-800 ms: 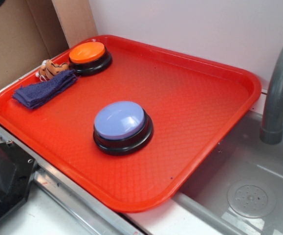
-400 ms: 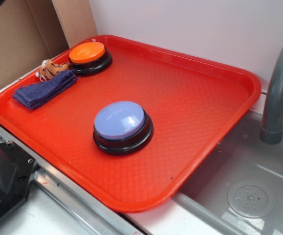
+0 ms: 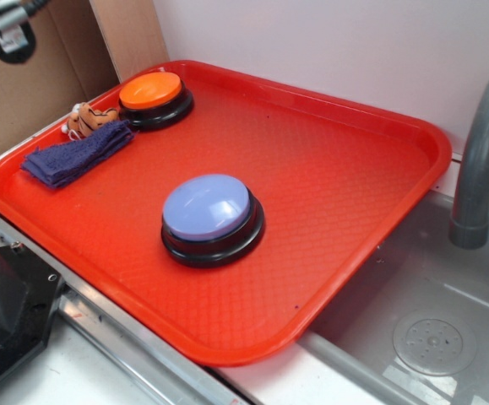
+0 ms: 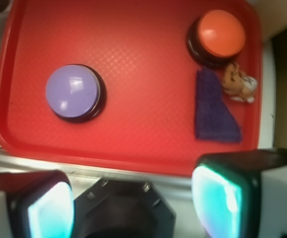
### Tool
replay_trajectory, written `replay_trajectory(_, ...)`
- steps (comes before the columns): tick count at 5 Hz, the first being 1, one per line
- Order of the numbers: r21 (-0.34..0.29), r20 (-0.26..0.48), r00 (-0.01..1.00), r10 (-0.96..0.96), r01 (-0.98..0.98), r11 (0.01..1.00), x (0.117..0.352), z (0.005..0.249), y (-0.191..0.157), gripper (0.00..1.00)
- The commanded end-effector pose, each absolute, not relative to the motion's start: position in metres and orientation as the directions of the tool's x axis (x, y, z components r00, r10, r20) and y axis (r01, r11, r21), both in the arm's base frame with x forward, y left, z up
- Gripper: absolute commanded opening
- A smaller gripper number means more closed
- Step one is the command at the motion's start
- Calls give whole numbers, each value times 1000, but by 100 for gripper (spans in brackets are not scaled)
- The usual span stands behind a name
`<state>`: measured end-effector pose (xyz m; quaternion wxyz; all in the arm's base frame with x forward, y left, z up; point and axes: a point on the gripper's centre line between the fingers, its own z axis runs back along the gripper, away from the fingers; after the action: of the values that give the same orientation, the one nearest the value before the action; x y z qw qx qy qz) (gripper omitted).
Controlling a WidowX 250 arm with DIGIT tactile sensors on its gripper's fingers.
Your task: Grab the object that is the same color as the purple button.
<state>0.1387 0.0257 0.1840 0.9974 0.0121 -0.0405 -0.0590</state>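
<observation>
Gripper (image 4: 133, 201): seen from the wrist view with its two pads spread wide apart, nothing held between them; it is placed above the near edge of the tray, clear of everything on it. In the exterior view only a dark part of the arm is seen at the top left corner.
Pads (image 4: 217, 198): glowing teal faces in black housings, one at each side of the lower frame.
Worktop (image 3: 100, 371): a pale metal strip is seen along the near edge of the tray.
Tray (image 3: 328, 169): red, textured, with a raised rim; the buttons, cloth and toy are carried on it.
Purple button (image 3: 207, 207): pale lavender dome on a black base, set near the middle of the tray, toward its near edge, well apart from the other things.
Cloth (image 3: 75, 154): dark purple-blue, folded, laid flat near the far left corner of the tray, untouched by the gripper.
Plush toy (image 3: 90, 118): small, orange striped, touching the cloth's far side, against the left rim.
Orange button (image 3: 152, 91): black base, in the far left corner, just beside toy and cloth.
Sink (image 3: 430, 337): grey basin with a drain, past the tray's right edge.
Faucet (image 3: 480, 160): grey, curved, above the sink.
</observation>
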Motion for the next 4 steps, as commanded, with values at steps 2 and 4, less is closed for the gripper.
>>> replay_trajectory(2,117,185,969,-166,146,982,181,107,87,100)
replay_trajectory(4,86,201,977,-66,49,995,186,53,116,100)
